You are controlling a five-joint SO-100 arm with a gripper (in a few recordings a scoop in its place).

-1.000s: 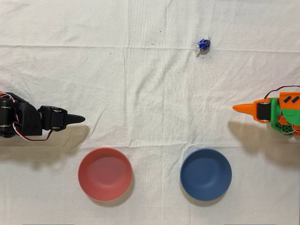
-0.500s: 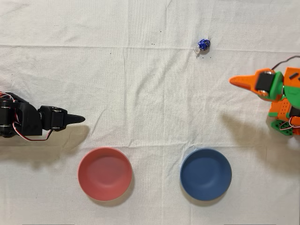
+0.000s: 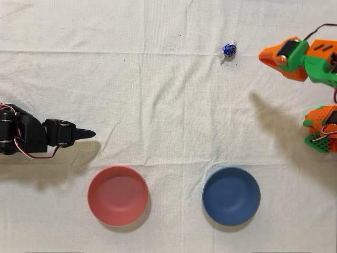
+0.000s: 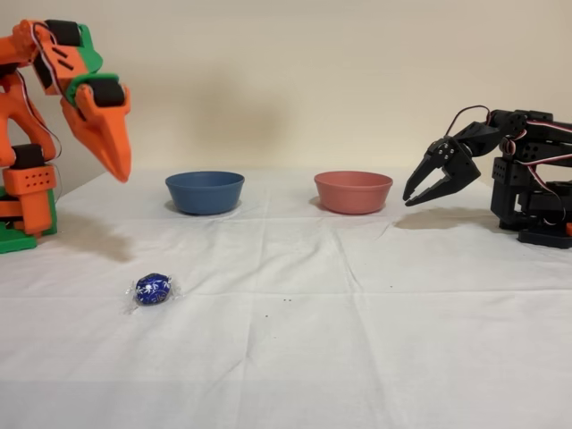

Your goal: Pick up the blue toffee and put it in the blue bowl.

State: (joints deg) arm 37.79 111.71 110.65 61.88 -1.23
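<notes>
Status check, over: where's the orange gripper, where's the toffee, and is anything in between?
Gripper shut, empty, raised above the cloth. Blue toffee on the cloth, untouched, apart from the gripper. Blue bowl empty. Nothing lies between gripper and toffee.

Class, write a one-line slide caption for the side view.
Orange arm's gripper raised above the cloth, blue toffee lying below, blue bowl and pink bowl behind.

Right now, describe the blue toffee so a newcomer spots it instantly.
In the overhead view, start at the blue bowl and go straight up across the white cloth. The blue toffee lies alone there: tiny, shiny dark-blue foil with silvery twisted ends.
</notes>
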